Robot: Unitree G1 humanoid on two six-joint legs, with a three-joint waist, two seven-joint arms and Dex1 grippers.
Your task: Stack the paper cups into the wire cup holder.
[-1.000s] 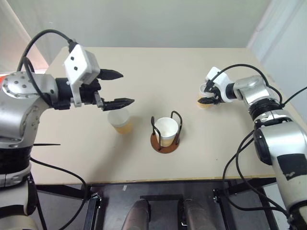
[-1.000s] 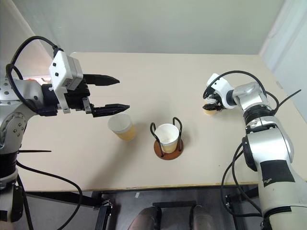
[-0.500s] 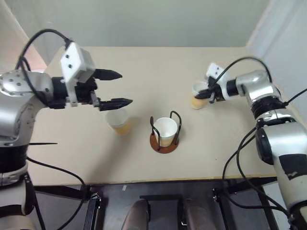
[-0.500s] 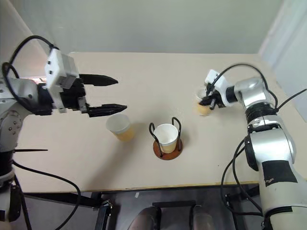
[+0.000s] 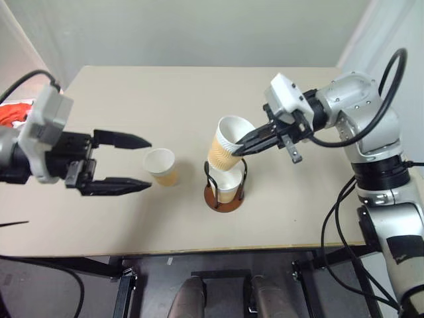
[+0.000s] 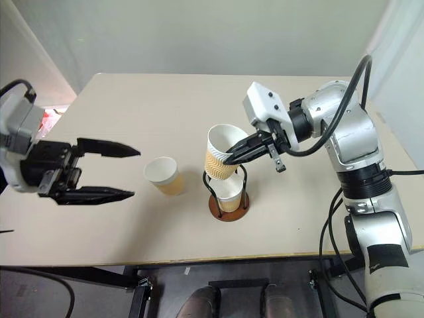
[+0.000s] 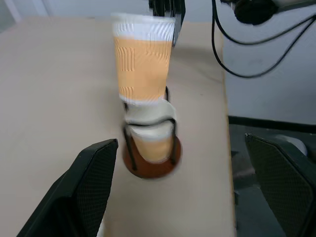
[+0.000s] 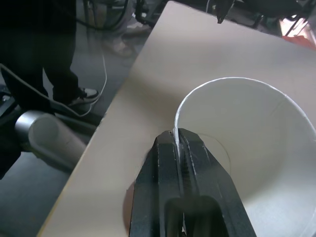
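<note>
The cup holder (image 5: pixel 224 191) stands on the tan table (image 5: pixel 298 199) near its front edge, a round reddish-brown base with thin black wire loops rising from it, and one paper cup (image 5: pixel 228 183) sits upright inside those loops. Just above that seated cup, tilted with its mouth leaning toward the robot's right, hangs a second paper cup (image 5: pixel 226 144); its bottom is close over the holder, though whether it touches the cup below cannot be told. The right gripper (image 5: pixel 246 142) reaches in from the holder's right side with its two black fingers pressed together on this cup's white rim, one finger inside the mouth and one outside, as the right wrist view shows (image 8: pixel 177 143). To the left of the holder, near it but apart, a third paper cup (image 5: pixel 161 165) stands upright on the table with its mouth open to the top. Farther to the left of the holder, beyond that third cup, the left gripper (image 5: pixel 136 163) hovers above the table with its fingers spread wide and nothing between them, their tips pointing toward the standing cup and the holder.
</note>
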